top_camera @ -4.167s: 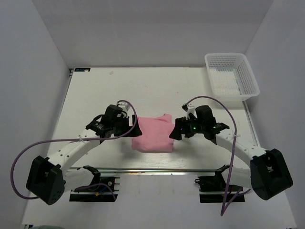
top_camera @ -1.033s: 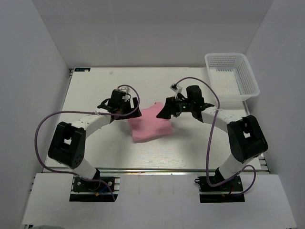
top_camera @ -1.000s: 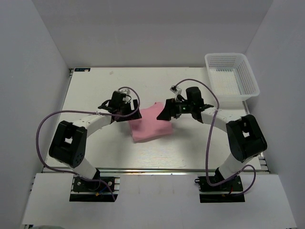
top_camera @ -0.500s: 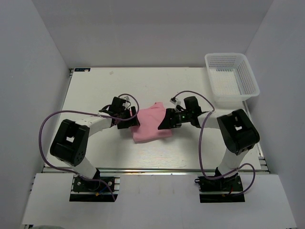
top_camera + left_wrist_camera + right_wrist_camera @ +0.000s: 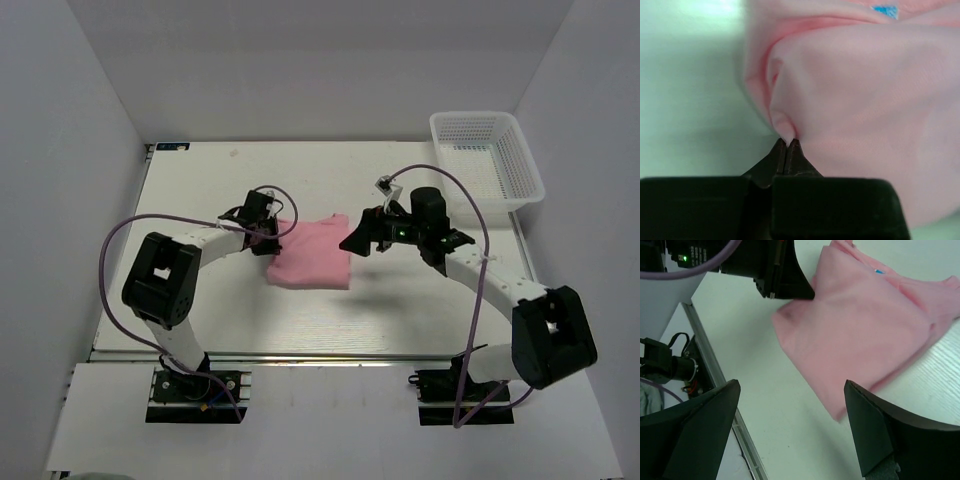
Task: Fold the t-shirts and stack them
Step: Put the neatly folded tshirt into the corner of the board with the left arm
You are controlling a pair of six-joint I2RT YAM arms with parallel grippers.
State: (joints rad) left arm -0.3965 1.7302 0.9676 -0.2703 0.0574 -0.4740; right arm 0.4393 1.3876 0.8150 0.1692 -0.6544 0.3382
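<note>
Pinches t-shirt (image 5: 865,100) edge in tightly closed left gripper (image 5: 788,141); holds right gripper (image 5: 791,387) wide open, empty, just beside.

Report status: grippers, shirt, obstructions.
Left gripper jaws shut on a fold of the pink t-shirt, left edge. Right gripper jaws open, empty, by its right side. White basket in far right corner, out of the way.

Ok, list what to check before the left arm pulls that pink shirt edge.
1. Left gripper shut on the t-shirt edge: ok.
2. Right gripper open, holding nothing: ok.
3. Pinch has caught only one layer: cannot tell.
4. Cloth lying smooth at the pinch: not ok, it puckers there.
5. Basket apart from both arms: ok.
</note>
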